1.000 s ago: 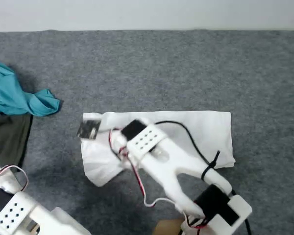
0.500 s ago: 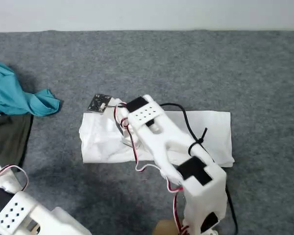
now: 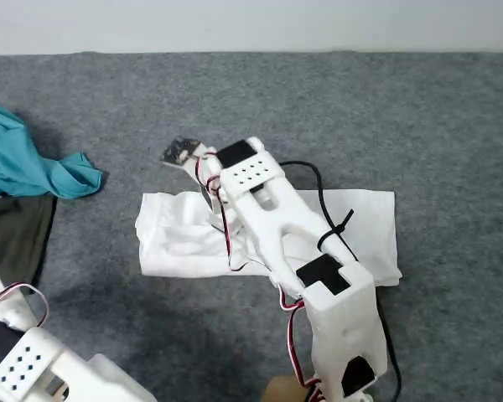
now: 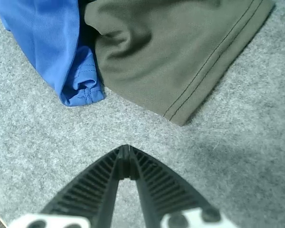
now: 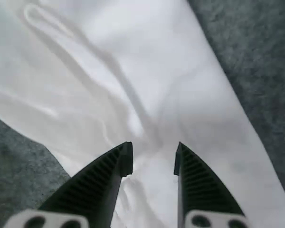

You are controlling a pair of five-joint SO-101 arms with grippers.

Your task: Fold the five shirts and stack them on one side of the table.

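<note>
A white shirt [image 3: 365, 226] lies flat and folded in the middle of the grey table. My right arm [image 3: 264, 209] stretches over it from the near edge, its wrist above the shirt's far left part. In the right wrist view my right gripper [image 5: 153, 152] hangs open just above the white shirt [image 5: 133, 71], with nothing between its fingers. My left gripper [image 4: 128, 154] is shut and empty over bare table, close to an olive shirt [image 4: 171, 52] and a blue shirt [image 4: 47, 38]. The left arm's base [image 3: 29, 368] sits at the near left corner.
A crumpled teal shirt [image 3: 25, 163] and a dark olive shirt [image 3: 12, 234] lie at the table's left edge. A pale wall [image 3: 251, 25] borders the far side. Bare grey table [image 3: 453, 126] extends to the right and behind the white shirt.
My right arm has swung from the shirt's near left part toward its far left edge. The loose flap at the shirt's near left corner now lies tucked in, leaving a straight edge.
</note>
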